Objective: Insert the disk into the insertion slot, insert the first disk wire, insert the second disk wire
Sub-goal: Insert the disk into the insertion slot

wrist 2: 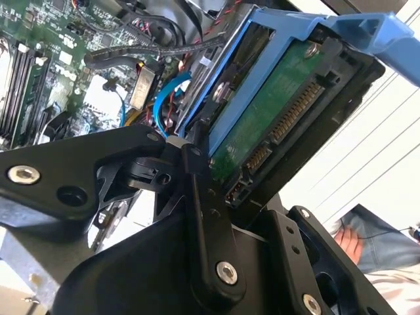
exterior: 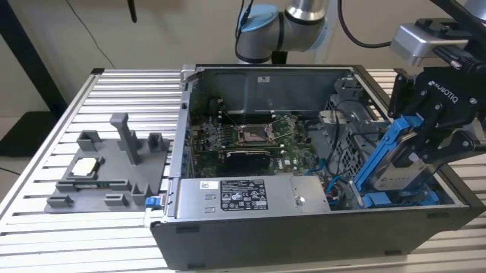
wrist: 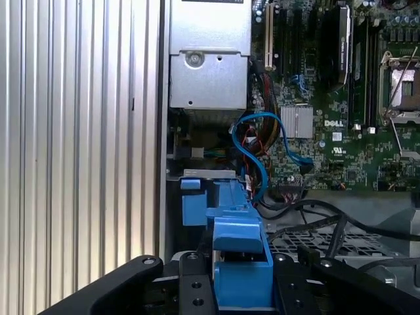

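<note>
We see the black two-finger gripper (exterior: 429,145) pinching the flat rectangular silver-grey disk (exterior: 401,170), which bears a white printed label and sits clipped in a bright blue plastic carrier frame. The fingers (wrist 2: 205,216) press against its two broad faces, and in the second wrist view the disk's green circuit-board side and connector edge are turned toward the camera. The disk stands steeply tilted inside the open dark grey metal computer case (exterior: 304,242), at the exterior view's right end, with its top leaning toward that view's right. Its lower end is down at the insertion slot (exterior: 421,199), a narrow dark metal drive bay with blue plastic along its edges (we cannot tell how far the carrier has gone in, only that most of it rises above the bay). A loose bright blue cable (wrist: 262,141) curls just beside the bay, over the edge of the green motherboard (exterior: 254,133), and we see nothing plugged into the disk's connectors. The grey labelled power-supply box (exterior: 251,196) lies along the case's near wall, between the bay and the exterior view's left side. Outside the case, on the slatted aluminium counter (exterior: 122,96), the grey plastic fixture tray (exterior: 106,165) rests well apart from the gripper.
</note>
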Tool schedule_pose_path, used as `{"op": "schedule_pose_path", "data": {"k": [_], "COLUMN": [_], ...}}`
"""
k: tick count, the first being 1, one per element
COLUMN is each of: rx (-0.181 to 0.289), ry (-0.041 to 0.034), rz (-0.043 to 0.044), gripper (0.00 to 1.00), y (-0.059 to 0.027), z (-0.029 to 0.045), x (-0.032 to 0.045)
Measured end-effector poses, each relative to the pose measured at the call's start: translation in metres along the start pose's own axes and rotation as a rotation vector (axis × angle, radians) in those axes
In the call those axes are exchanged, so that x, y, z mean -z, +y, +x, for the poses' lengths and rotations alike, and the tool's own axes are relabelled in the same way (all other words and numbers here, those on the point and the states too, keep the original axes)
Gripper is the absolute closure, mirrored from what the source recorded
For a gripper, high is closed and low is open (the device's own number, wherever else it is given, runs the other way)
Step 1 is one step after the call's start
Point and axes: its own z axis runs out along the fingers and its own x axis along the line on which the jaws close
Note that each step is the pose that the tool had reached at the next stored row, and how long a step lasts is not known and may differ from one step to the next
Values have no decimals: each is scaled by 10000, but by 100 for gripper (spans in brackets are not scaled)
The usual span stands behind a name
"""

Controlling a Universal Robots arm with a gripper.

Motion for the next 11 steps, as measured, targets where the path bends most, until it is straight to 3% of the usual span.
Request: {"op": "schedule_pose_path", "data": {"k": [4,9,11], "rx": [1,0,0], "ry": [-1,0,0], "rz": [0,0,0], "gripper": [65,47,47], "y": [-1,-1,-2], "z": [-1,0,0], "x": [0,0,0]}}
